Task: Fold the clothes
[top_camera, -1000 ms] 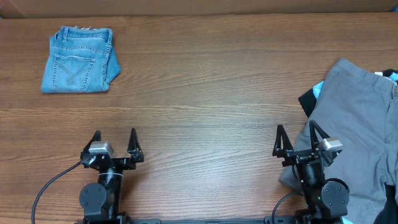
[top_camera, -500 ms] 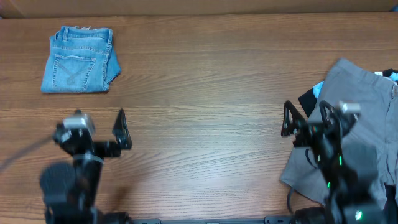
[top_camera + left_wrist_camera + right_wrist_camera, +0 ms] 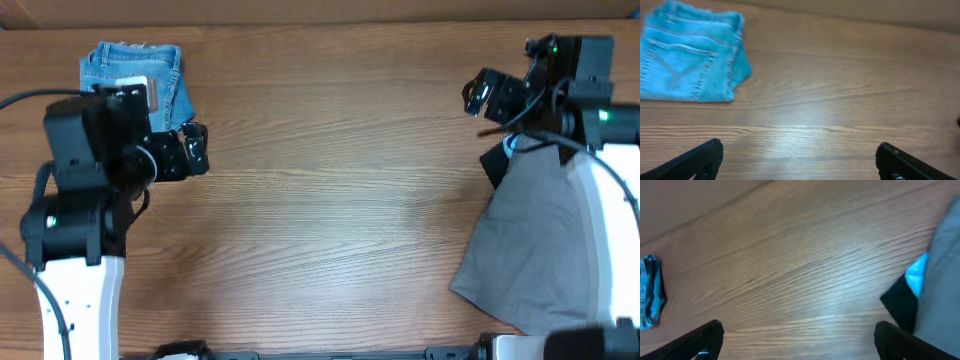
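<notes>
Hovering wide-spread, the right claw [image 3: 797,330] hangs beside the grey shorts [image 3: 540,230].

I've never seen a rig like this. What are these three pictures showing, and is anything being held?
These are two robot arms at a wooden table, each ending in a two-finger gripper. The wide picture looks straight down from above; the other two come from a camera on each wrist, so the dark prongs at the bottom are that arm's own fingers. The left gripper hangs near folded blue denim shorts. The right gripper hangs near grey shorts, with a black garment and a light-blue bit peeking from under them. Both grippers are open and hold nothing.
</notes>
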Available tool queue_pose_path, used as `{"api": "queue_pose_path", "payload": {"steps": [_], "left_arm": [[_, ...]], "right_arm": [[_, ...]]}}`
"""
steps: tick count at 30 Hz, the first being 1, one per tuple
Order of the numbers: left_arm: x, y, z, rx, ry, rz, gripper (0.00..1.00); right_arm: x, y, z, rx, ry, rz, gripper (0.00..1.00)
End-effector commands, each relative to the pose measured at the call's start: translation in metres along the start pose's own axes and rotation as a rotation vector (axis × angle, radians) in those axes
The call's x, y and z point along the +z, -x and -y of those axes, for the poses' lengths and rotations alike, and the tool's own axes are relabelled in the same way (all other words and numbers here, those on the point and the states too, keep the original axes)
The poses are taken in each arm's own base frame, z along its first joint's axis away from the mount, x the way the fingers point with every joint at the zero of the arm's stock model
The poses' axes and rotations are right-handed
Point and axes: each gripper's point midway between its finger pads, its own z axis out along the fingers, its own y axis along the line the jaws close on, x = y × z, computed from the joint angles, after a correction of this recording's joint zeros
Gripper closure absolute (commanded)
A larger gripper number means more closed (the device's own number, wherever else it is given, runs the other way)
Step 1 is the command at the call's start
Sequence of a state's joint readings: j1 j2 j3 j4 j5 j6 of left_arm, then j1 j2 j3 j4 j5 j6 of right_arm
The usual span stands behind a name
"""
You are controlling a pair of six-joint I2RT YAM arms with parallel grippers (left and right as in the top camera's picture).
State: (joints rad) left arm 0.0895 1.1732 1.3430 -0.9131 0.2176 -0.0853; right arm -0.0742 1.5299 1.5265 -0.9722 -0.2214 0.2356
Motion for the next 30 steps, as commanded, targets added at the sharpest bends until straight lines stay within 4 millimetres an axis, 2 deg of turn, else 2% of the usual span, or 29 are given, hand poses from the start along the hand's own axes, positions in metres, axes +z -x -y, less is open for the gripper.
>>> {"api": "queue_pose_path", "payload": {"steps": [1,3,7,10,14,17,20,22,26,30], "left_arm": [[0.000,0.001,0.021,0.024,-0.124,-0.024,0.00],[0.000,-0.001,0.023,0.022,-0.138,-0.035,0.00],[0.001,0.001,0.023,0.027,-0.139,-0.027,0.00],[0.003,0.005,0.025,0.031,-0.149,-0.014,0.00],[0.005,0.006,0.029,0.031,-0.174,-0.015,0.00],[0.007,0.005,0.028,0.029,-0.174,-0.021,0.00],[0.010,0.003,0.027,0.025,-0.173,-0.033,0.00],[0.013,0.001,0.026,0.021,-0.172,-0.044,0.00],[0.020,-0.004,0.025,0.008,-0.171,-0.076,0.00],[0.030,-0.010,0.027,-0.010,-0.196,-0.118,0.00]], "right_arm": [[0.008,0.016,0.010,0.048,0.051,-0.001,0.00],[0.013,0.026,0.027,0.073,0.018,0.026,0.00],[0.023,0.050,0.088,0.162,-0.155,0.105,0.00],[0.046,0.058,0.127,0.196,-0.250,0.118,0.00],[0.085,0.062,0.166,0.215,-0.346,0.123,0.04],[0.116,0.060,0.181,0.219,-0.356,0.113,0.06],[0.147,0.053,0.194,0.223,-0.365,0.094,0.14],[0.160,0.048,0.203,0.226,-0.383,0.084,0.18],[0.175,0.041,0.228,0.274,-0.481,0.098,0.22],[0.184,0.038,0.234,0.274,-0.492,0.095,0.21]]}}
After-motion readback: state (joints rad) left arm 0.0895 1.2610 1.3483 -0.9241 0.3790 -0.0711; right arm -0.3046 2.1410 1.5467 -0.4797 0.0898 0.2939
